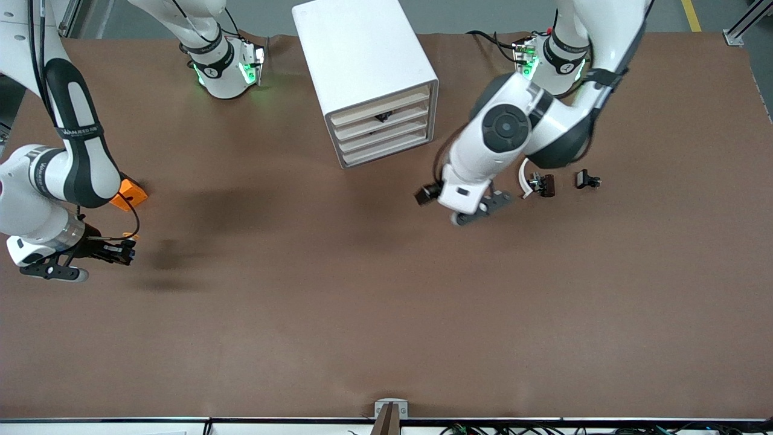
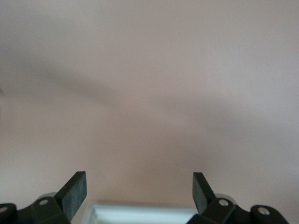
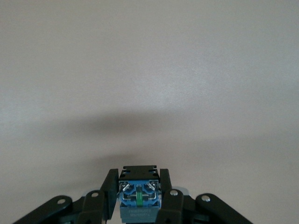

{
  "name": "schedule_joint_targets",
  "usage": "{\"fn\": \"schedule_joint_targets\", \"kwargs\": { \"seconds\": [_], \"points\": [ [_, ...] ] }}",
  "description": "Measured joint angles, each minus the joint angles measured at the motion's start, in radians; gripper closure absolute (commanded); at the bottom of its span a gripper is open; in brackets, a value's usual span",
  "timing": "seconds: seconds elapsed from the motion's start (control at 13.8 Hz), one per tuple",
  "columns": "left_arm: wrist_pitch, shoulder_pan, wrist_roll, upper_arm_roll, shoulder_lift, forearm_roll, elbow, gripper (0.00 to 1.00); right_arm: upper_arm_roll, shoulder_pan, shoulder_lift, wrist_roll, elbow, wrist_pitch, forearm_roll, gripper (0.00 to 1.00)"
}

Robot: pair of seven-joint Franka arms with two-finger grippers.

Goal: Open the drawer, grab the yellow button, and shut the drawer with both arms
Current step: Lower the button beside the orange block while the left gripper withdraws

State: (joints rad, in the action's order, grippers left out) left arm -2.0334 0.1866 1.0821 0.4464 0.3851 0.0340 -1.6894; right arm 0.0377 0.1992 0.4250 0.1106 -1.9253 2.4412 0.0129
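**Button in my right gripper, all four drawers shut**

My right gripper (image 1: 124, 252) hangs over bare brown table (image 1: 362, 314) at the right arm's end, its fingers (image 3: 110, 186) clamped on the button (image 3: 138, 193). In the right wrist view I see the button's black body with a blue block and metal terminals facing the camera; in the front view only a speck of orange shows at the fingertips. The orange square block (image 1: 128, 193) lies on the table just beside my right forearm, farther from the front camera than the gripper.

My left gripper (image 1: 483, 208), on the move, is over the table near the cabinet (image 1: 365, 78), toward the left arm's end, its fingers (image 2: 74, 191) spread wide with nothing between them.

The drawer (image 1: 381, 99) sits flush in the cabinet, like the three lower drawers (image 1: 386, 136). Two small black clip parts (image 1: 561, 183) lie on the table near my left gripper, closer to the left arm's end.
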Motion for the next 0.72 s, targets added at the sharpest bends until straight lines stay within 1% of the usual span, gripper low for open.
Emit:
{"fn": "schedule_joint_targets", "kwargs": {
  "seconds": [0.14, 0.22, 0.36, 0.58, 0.72],
  "points": [
    [0.0, -0.065, -0.018, -0.001, 0.004, 0.101, 0.019, 0.0, 0.0, 0.007, 0.035, 0.0, -0.001, 0.043, 0.0, 1.0],
    [0.0, -0.101, -0.055, -0.001, 0.003, 0.126, 0.03, 0.0, 0.0, 0.011, 0.053, 0.0, 0.0, 0.061, 0.0, 1.0],
    [0.004, -0.171, -0.161, -0.001, -0.002, 0.138, 0.063, 0.0, 0.0, 0.019, 0.083, 0.001, 0.006, 0.076, 0.0, 1.0],
    [0.048, -0.265, -0.289, -0.001, -0.031, 0.138, 0.115, 0.0, -0.002, 0.02, 0.126, 0.008, 0.029, 0.079, 0.0, 1.0],
    [0.118, -0.296, -0.356, -0.001, -0.053, 0.138, 0.154, 0.0, -0.007, 0.02, 0.151, 0.013, 0.041, 0.079, 0.0, 1.0]
  ]
}}
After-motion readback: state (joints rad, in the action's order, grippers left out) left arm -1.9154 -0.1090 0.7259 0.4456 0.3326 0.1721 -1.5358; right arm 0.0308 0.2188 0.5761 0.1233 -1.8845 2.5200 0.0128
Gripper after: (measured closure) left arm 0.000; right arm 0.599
